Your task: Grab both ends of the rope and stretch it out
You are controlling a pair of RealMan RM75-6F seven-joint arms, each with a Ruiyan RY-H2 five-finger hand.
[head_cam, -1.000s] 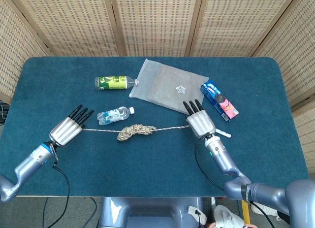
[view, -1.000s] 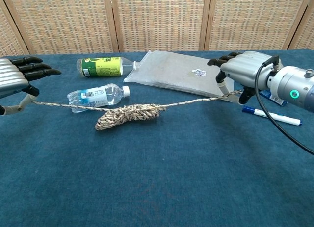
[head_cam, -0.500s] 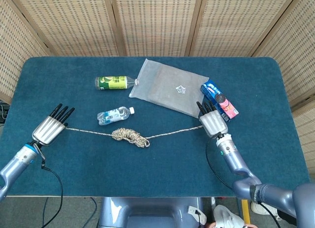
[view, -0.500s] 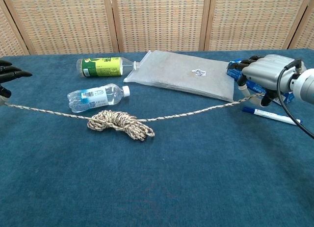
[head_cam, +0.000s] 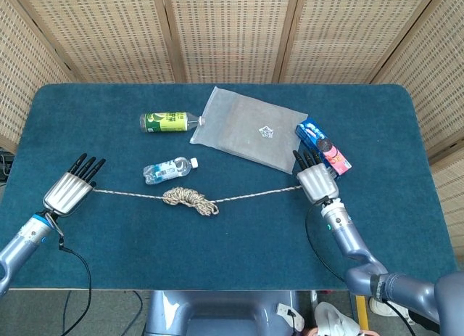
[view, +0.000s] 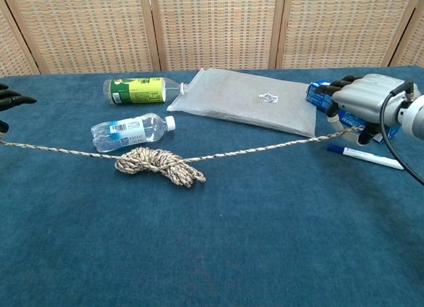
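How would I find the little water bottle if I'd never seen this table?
Look at the blue table and find the speckled rope pulled across it between the two hands. Just behind the rope's tangled middle lies the small clear bottle with a white cap and blue label. The other bottle, further back, has a green label.

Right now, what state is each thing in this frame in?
rope: held at both ends, middle still bunched on the table
left hand: holds one rope end
right hand: holds the other rope end
green-label bottle: lying on its side
clear bottle: lying on its side, capped
pen: lying flat
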